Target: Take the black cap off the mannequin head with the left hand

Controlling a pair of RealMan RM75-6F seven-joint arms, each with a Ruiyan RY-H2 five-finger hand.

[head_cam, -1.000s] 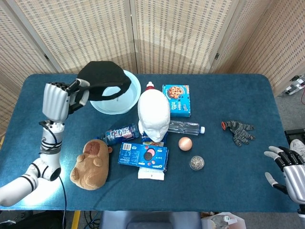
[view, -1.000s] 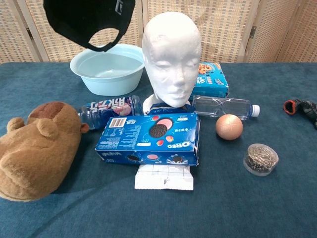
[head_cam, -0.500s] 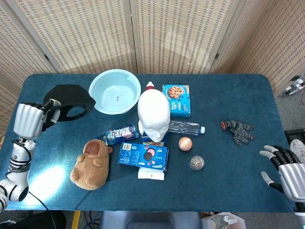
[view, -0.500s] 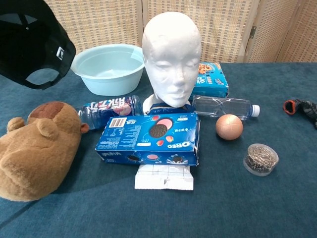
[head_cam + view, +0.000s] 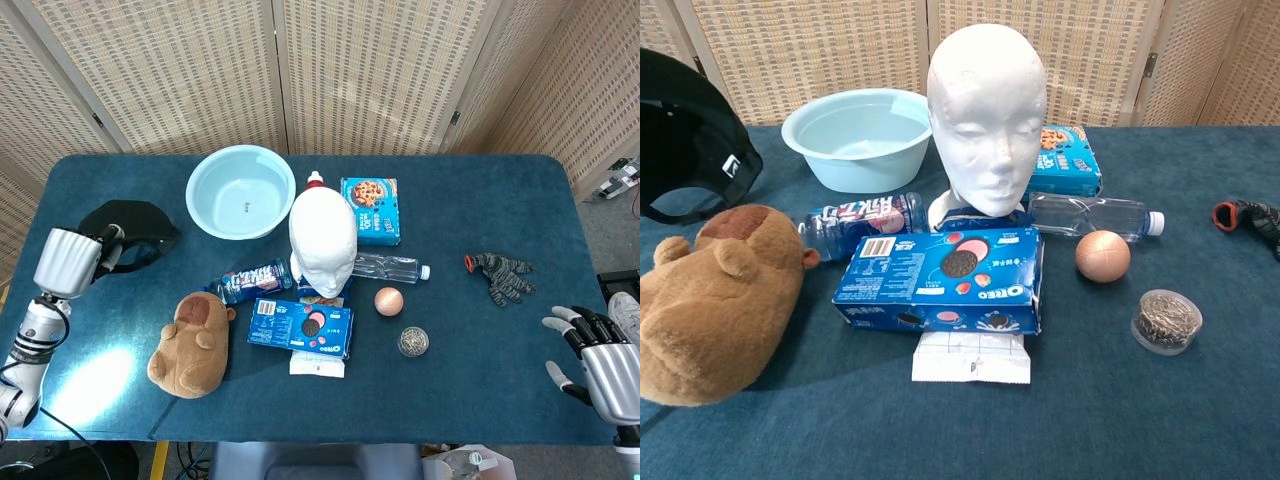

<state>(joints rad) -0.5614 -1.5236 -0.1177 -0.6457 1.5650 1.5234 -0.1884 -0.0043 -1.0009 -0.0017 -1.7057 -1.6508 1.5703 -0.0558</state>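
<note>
A: Table [image 5: 520, 200] first: blue cloth, clutter bunched mid-left. Cap status?

B: Off. The mannequin head [image 5: 322, 240] stands bare beside the light blue basin [image 5: 240, 190]. The black cap [image 5: 130, 228] is out at the table's far left edge, low, well apart from the head; can't tell if it's resting on the cloth

A: Held by?

B: Left hand [image 5: 68, 262], fingers clamped on the cap's rim, probably carrying it clear of the clutter to set down

A: Right one?

B: Right hand [image 5: 600, 360] is at the near right corner, fingers spread, holding nothing, parked out of the way

A: Smaller stuff?

B: Brown plush toy [image 5: 715, 300] near the cap, Oreo box [image 5: 945, 280] in front of the head, clear tub of metal pins to the right
</note>
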